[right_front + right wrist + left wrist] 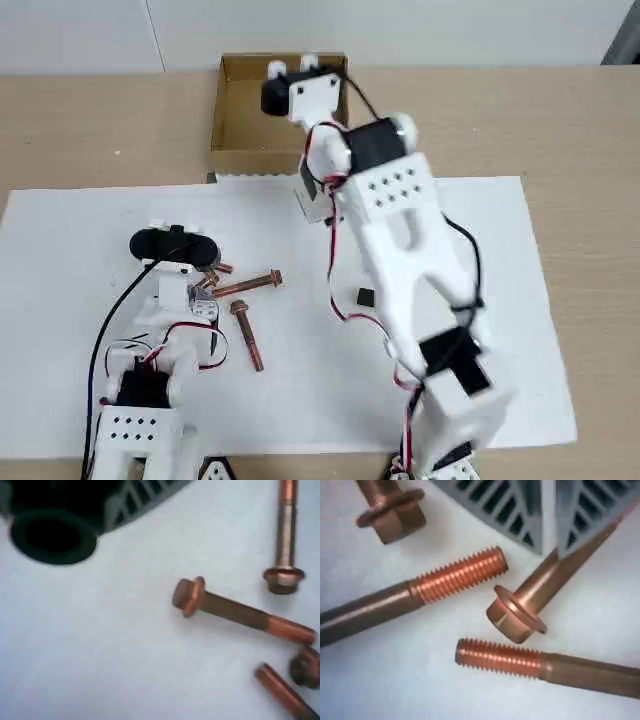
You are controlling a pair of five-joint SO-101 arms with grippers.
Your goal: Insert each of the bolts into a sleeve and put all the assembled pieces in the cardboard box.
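bolts (247, 284): copper, brighter threads
cardboard box (232, 120): brown
sheet (300, 370): white
desk (580, 130): tan wood grain
arms (400, 235): white, black motors (375, 145)

A light wooden table (580, 120) is seen from above, and most of its middle is covered by a white sheet (80, 300) laid flat. A cardboard box (216, 105), open at the top, is set on the bare wood just beside the sheet's far edge, a little left of that edge's middle. On the sheet's left half a long copper-coloured bolt (247, 285) is laid nearly crosswise. A second long bolt (247, 338) is laid just beside it, angled toward the sheet's near edge. Two more long bolts are bunched close by. A small black piece (365, 296) is set near the sheet's centre, well apart from the bolts.
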